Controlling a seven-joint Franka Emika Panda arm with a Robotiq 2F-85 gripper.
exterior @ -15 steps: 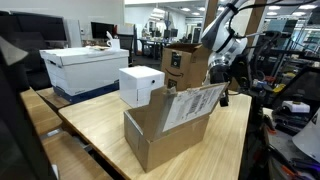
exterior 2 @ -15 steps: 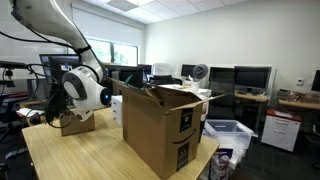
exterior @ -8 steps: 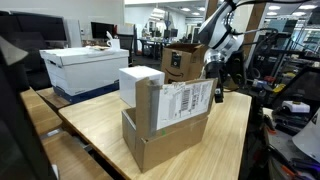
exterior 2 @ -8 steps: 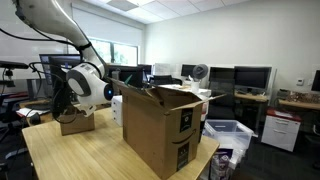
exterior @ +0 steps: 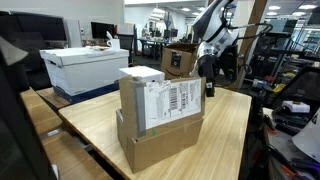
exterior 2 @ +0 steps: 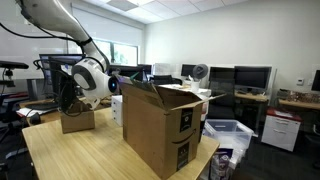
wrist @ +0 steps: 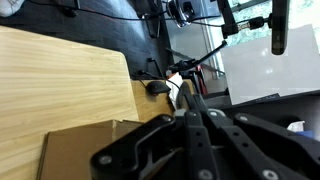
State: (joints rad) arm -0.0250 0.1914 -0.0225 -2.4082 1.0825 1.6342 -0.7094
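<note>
Standing near the front of the wooden table, the cardboard box is what we find closest to the gripper. One long flap of that box stands almost upright, and it carries a white shipping label with barcodes facing the camera. We see the gripper just beside the flap's upper far corner, but we cannot tell whether it touches the cardboard.

In the wrist view the gripper reaches in from the bottom of the picture. Its dark fingers are drawn together into one narrow bar with nothing between them. The same box fills the lower left corner, with the bare table beyond it. In an exterior view from the opposite side, the box looks small at the far end of the table, and the gripper hangs just above it.

Behind the raised flap we see the top of a white box, a short gap away from the cardboard. Farther back stands a second cardboard box with a printed logo, well apart from the gripper. It looms large, with its top flaps open, in an exterior view. A white storage bin sits beside the table, on the side away from the arm.
</note>
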